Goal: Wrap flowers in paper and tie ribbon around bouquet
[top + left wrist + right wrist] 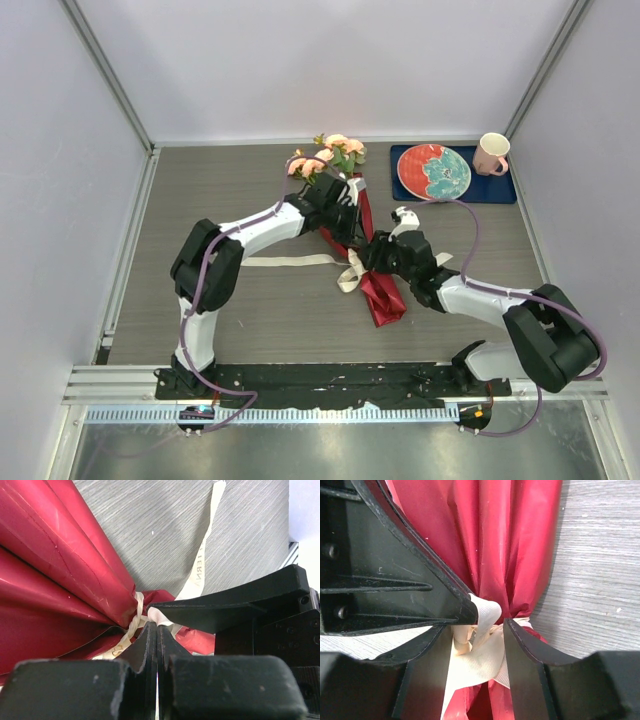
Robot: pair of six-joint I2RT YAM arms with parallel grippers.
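The bouquet [383, 298] lies flat on the table [230, 190], with the flowers [332, 153] beyond the cinch [356, 270] and the paper [510, 540] tail on its near side. The left gripper [156, 627] is fully closed at the cinch, a fold of ribbon [487, 611] nipped at its tips. The right gripper [480, 627] stands half open astride the cinch, the ribbon between its jaws loose. If you pull before those jaws close, expect the wrap to slacken. An off-axis pull can tear the thin paper or drag the bouquet. Both grippers crowd the cinch and may collide.
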